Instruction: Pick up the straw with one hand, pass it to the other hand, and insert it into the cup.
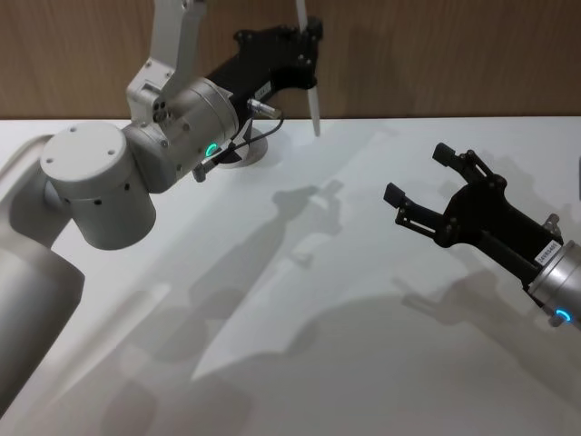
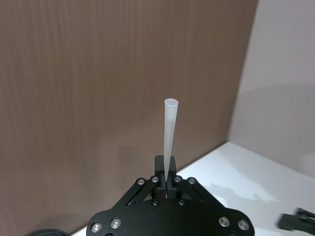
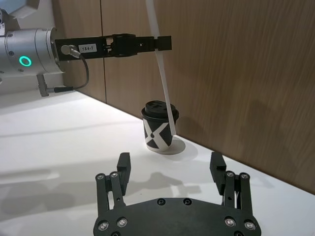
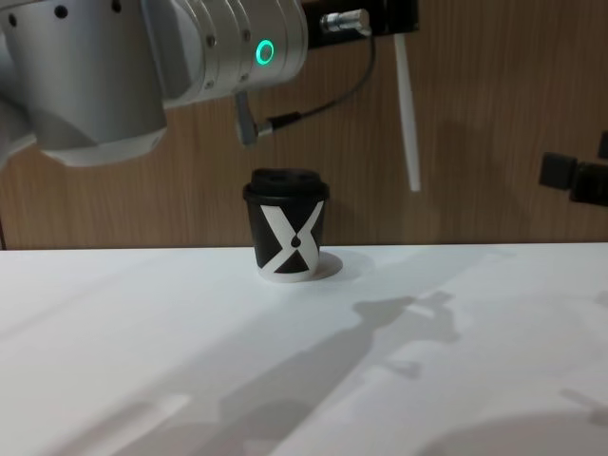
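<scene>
The left gripper is clamped on the straw, holding it nearly upright above the table, to the right of the cup and seemingly clear of it. The right gripper hovers farther right, fingers spread apart.

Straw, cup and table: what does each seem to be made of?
The straw looks like thin translucent white plastic: light shows through its open end. The cup seems matte black paper with a printed white X, its lid probably plastic. The table looks like smooth white laminate, perhaps.
</scene>
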